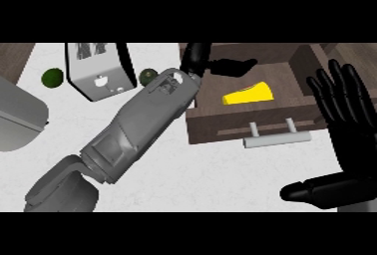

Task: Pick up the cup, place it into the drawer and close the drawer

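A yellow cup [247, 93] lies tilted inside the open dark-wood drawer [221, 124], which has a pale bar handle [276, 140] on its front. My left forearm runs diagonally up from the lower left. My left hand [199, 56] hangs over the drawer's back left corner, a little up and left of the cup, open and holding nothing. One of its fingers [234, 65] points right above the drawer. My right hand [344, 107] rests open at the right edge, fingers up, just right of the drawer.
A silver toaster [95, 72] stands at the back left, with one green fruit [52, 77] to its left and another [149, 75] to its right, close to my left forearm. A grey rounded appliance [18, 119] fills the left edge.
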Motion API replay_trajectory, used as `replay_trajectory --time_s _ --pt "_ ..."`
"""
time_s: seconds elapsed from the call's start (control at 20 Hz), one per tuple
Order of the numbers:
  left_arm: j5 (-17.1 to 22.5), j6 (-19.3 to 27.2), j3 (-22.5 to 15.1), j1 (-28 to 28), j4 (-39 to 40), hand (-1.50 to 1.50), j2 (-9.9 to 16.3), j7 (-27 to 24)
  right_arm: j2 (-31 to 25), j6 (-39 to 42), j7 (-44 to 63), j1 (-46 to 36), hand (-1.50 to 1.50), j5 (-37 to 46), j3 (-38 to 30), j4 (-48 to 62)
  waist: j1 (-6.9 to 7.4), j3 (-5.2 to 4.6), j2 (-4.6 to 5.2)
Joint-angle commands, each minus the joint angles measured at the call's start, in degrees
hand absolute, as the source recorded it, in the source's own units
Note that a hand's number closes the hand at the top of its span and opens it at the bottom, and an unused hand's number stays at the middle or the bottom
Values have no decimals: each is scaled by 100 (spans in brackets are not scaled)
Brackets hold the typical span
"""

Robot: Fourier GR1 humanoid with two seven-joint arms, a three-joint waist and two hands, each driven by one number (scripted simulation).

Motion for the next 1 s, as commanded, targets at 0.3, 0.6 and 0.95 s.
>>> replay_trajectory --time_s 0.3,0.6,0.95 --pt "811 -189 265 -20 -530 -150 -1 -762 -192 271 454 42 -150 -856 -266 -238 183 -6 -66" --pt "1039 -844 721 265 -878 -150 85 -800 -105 57 626 222 150 -767 -171 -735 557 -13 -154" --pt "1059 -309 914 941 -1963 -150 627 -490 -978 1003 479 527 150 -453 -297 -809 715 -14 -200"
